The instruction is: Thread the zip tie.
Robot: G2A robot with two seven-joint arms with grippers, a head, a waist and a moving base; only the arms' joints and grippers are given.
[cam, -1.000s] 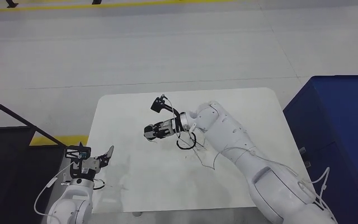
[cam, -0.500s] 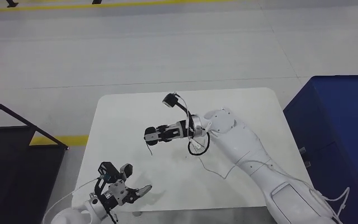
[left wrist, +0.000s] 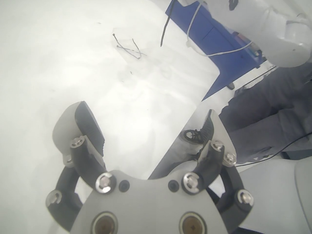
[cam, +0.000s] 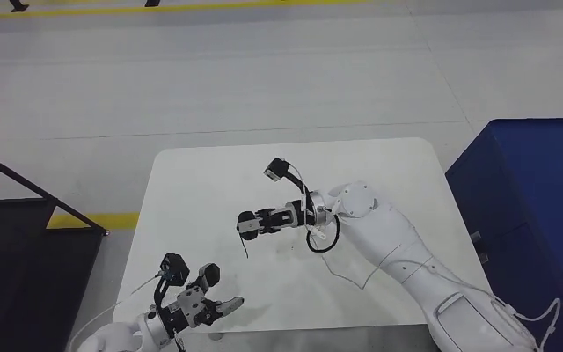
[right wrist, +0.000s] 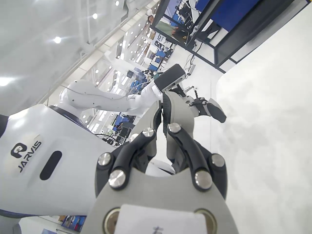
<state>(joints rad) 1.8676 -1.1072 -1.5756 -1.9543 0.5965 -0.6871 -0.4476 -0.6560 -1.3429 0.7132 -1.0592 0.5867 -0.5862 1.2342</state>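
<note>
Near the middle of the top view, our right gripper (cam: pixel 249 223) is clenched on the zip tie (cam: pixel 242 245), which dangles over the table (cam: pixel 176 194). At lower left our left gripper (cam: pixel 222 290) hangs spread, empty. Threading seems unstarted; next we must catch the loose tail.

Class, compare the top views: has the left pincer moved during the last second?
Yes. The left pincer has swung from the table's left edge back to its near edge, towards the robot.

Right end effector (right wrist: pixel 162 103) pinched closed over table (right wrist: pixel 268 135).
</note>
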